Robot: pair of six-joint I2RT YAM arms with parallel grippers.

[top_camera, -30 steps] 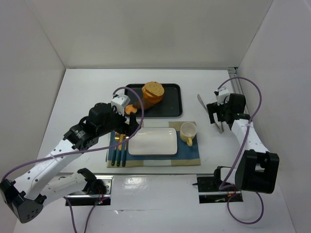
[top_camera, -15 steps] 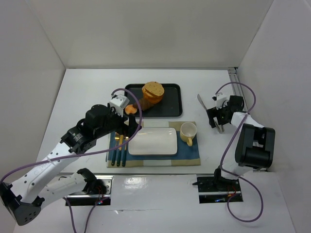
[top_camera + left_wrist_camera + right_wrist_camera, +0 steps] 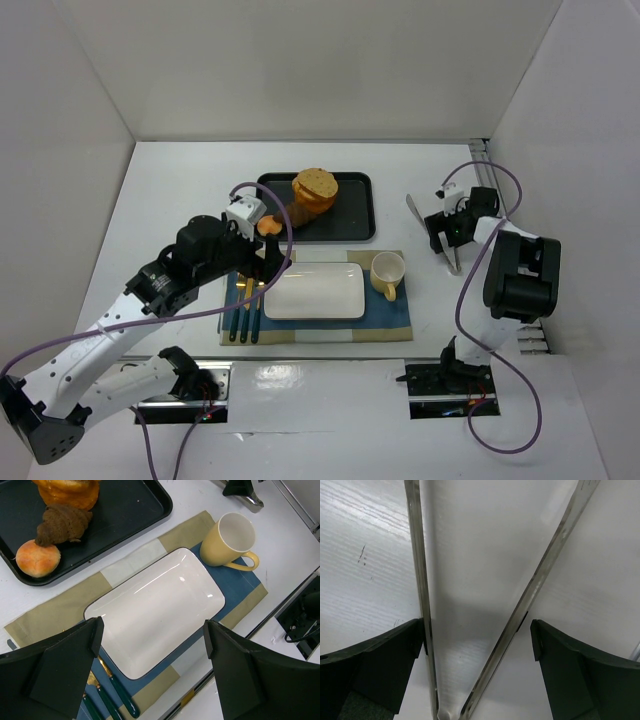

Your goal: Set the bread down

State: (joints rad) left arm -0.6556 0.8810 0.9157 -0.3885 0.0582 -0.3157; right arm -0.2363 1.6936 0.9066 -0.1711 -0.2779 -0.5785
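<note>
The bread sits on a black tray (image 3: 131, 511) at the far middle of the white tabletop (image 3: 180, 190); the golden slice (image 3: 67, 491) is farthest back; the dark brown croissant (image 3: 62, 524) is touching its near side; the small round bun (image 3: 37, 558) is just to the left of the croissant, by the tray's near edge.

Near the tray lies a blue and tan mat (image 3: 50, 615); a long white plate (image 3: 155, 610) lies on the mat; a yellow mug (image 3: 227, 540) stands just to the right of the plate; forks and knives with green handles (image 3: 117, 697) lie to its left.

The left claw (image 3: 151, 645) hangs over the plate with its fingers spread wide and nothing in it.

Far to the right, the right claw (image 3: 477, 660) is low over the tabletop and spread wide too; the two shiny arms of the metal tongs (image 3: 417, 555) lie between its fingers, each arm just beside a finger.
</note>
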